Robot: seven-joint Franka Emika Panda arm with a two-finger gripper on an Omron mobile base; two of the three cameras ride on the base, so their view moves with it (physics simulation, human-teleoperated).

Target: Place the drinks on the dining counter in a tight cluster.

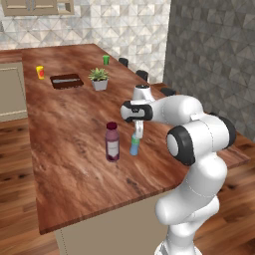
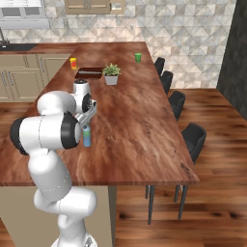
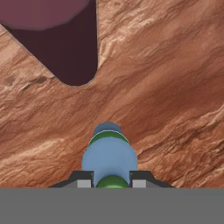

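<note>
My gripper (image 1: 138, 132) (image 2: 86, 126) (image 3: 112, 181) points down over the dining counter (image 1: 74, 114) (image 2: 140, 120) (image 3: 175, 87), shut on the green cap of the small light-blue bottle (image 1: 134, 146) (image 2: 87, 138) (image 3: 109, 158). That bottle hangs upright with its base at or just above the wood; I cannot tell whether it touches. Just to its left in the left base view stands the stout purple-capped bottle (image 1: 112, 142) (image 3: 52, 35) with a white label, a small gap between the two. In the right base view my arm hides the purple-capped bottle.
At the counter's far end are a potted plant (image 1: 99, 78) (image 2: 111, 74), a dark recessed tray (image 1: 66, 80) (image 2: 89, 73), an orange cup (image 1: 40, 72) (image 2: 73, 63) and a green cup (image 1: 106, 60) (image 2: 138, 57). Black stools (image 2: 193, 137) line the counter's right side.
</note>
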